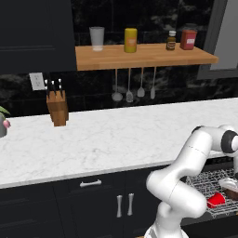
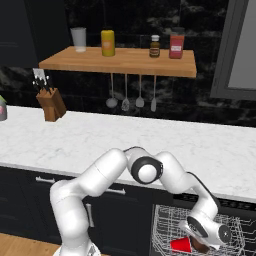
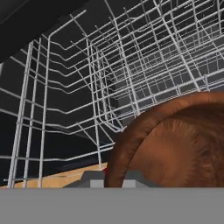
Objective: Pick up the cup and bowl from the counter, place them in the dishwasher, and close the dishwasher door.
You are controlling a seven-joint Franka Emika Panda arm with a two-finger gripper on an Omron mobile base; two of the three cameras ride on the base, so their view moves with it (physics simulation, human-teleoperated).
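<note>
The dishwasher's grey wire rack (image 1: 204, 180) (image 2: 165, 220) (image 3: 131, 65) is pulled out below the white marble counter (image 1: 102, 135) (image 2: 100, 140). The red cup (image 1: 216, 200) (image 2: 181, 245) lies on its side in the rack. My arm reaches down into the rack, and the gripper (image 2: 202, 240) (image 3: 113, 180) is shut on the rim of the dark brown bowl (image 3: 175, 144) (image 2: 201, 246) (image 1: 233, 193), just right of the cup. In the hand view the bowl looms large at lower right. The dishwasher door is folded down open, partly in view beneath the rack.
A knife block (image 1: 57, 108) (image 2: 50, 105) stands at the counter's back left. A wooden shelf (image 1: 139, 56) (image 2: 120, 61) above carries a tumbler, a yellow canister, a bottle and a red canister, with utensils hanging below. Dark cabinets with silver handles (image 1: 124, 204) sit left of the rack.
</note>
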